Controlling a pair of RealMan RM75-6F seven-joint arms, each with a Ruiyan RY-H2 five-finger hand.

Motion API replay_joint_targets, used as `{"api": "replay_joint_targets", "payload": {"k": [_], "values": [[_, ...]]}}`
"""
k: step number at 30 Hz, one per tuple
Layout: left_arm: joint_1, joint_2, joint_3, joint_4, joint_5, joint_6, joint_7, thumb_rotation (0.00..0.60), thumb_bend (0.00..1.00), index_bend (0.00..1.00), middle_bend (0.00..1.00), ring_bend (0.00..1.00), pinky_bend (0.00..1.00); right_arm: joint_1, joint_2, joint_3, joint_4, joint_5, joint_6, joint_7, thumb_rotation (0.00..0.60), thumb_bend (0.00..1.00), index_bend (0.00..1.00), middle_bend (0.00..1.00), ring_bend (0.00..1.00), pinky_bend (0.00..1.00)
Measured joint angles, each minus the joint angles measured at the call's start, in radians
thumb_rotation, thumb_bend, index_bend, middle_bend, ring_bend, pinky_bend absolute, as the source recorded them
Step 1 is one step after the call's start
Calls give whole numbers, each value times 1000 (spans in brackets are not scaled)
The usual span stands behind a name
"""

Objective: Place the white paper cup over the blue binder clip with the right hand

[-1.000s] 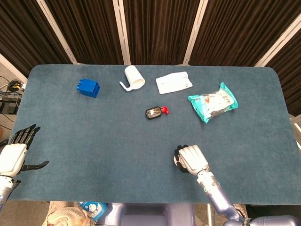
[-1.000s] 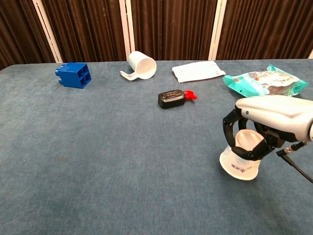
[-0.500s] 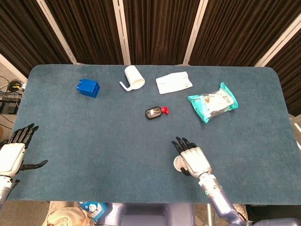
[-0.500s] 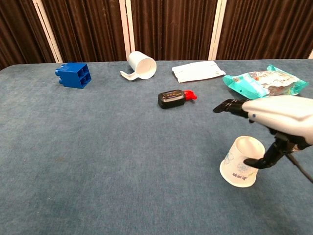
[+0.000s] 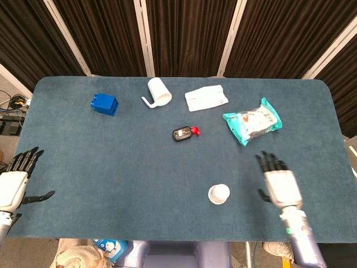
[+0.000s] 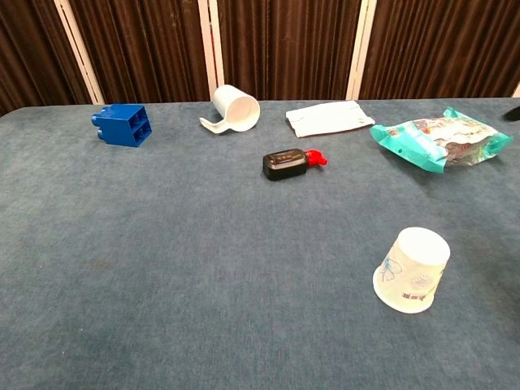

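The white paper cup (image 6: 412, 270) stands mouth-down on the table, well toward the robot from the black device with the red cap (image 5: 186, 133), and it leans slightly in the chest view; no blue binder clip shows anywhere, so presumably it sits under the cup, though that cannot be confirmed; the lean could mean the rim rests on part of the clip, and in that case a nudge might tip the cup off. The right hand (image 5: 277, 183) hovers just right of the cup, fingers spread and holding nothing; if it swung inward it could knock the light cup over. The left hand (image 5: 15, 180) is far to the left of the cup at the table's edge, also spread and empty.

The blue carpet-like tabletop (image 5: 111, 167) would likely grip the rim somewhat; farther from the cup lie a teal snack bag (image 5: 252, 121), a white packet (image 5: 206, 97), a tipped white mug (image 5: 158, 92) and a blue building block (image 5: 105, 104); dark curtains (image 5: 184, 33) with pale vertical rails close off the far side.
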Motion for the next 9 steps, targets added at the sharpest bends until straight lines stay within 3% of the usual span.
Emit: {"api": "replay_joint_targets", "payload": {"k": [9], "values": [[13, -11, 4, 12, 21, 31, 17, 600, 0, 0, 0, 0, 0, -203, 105, -51, 153, -150, 143, 334, 600, 286, 0, 0, 0, 112]]}}
